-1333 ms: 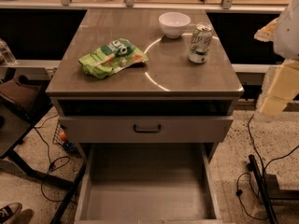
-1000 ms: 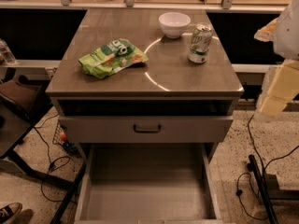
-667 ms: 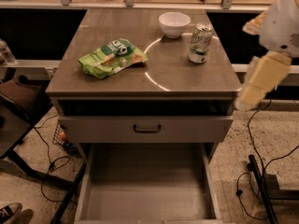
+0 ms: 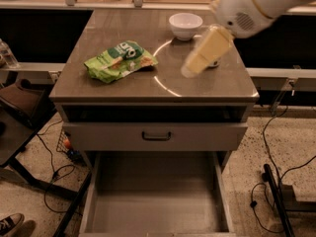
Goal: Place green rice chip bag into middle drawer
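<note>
The green rice chip bag [image 4: 120,60] lies crinkled on the left half of the grey cabinet top [image 4: 123,90]. The middle drawer [image 4: 155,201] is pulled out at the bottom of the view, a shallow grey tray with a bare floor. My gripper [image 4: 190,69] hangs as a cream-coloured, blurred shape from the white arm [image 4: 252,6] above the right half of the top. It is apart from the bag and to its right. The arm hides most of the soda can.
A white bowl [image 4: 185,24] stands at the back of the top. A closed drawer front with a dark handle [image 4: 156,136] sits above the open drawer. A dark stand [image 4: 19,102] and cables [image 4: 54,174] lie left; more cables and a bar [image 4: 276,196] lie right.
My arm has swung in from the right edge to over the right half of the cabinet top, now covering the soda can. The bag, bowl and drawer have not moved.
</note>
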`<state>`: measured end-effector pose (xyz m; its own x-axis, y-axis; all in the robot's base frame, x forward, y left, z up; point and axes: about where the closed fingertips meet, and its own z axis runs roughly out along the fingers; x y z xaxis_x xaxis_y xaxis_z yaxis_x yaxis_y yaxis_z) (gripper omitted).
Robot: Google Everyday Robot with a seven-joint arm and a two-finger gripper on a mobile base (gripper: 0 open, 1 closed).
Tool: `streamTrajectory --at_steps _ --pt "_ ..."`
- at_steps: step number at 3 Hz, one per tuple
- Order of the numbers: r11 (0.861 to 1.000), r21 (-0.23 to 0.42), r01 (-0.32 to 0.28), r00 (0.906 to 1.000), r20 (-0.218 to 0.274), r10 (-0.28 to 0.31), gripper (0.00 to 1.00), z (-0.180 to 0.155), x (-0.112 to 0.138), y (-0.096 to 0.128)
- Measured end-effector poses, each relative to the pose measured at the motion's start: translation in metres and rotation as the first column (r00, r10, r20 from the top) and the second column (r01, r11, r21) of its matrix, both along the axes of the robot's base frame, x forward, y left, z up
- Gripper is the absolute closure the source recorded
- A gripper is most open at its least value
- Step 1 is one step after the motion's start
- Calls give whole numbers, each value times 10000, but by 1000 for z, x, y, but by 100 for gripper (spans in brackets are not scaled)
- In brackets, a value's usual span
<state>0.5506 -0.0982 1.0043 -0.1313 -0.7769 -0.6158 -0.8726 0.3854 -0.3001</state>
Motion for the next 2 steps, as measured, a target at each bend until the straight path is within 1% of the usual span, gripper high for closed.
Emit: streamTrajectory --at_steps 1,2 --pt "9967 801 -147 9993 366 118 0 17 40 52" --pt "9967 801 -147 9993 366 118 0 17 40 52"
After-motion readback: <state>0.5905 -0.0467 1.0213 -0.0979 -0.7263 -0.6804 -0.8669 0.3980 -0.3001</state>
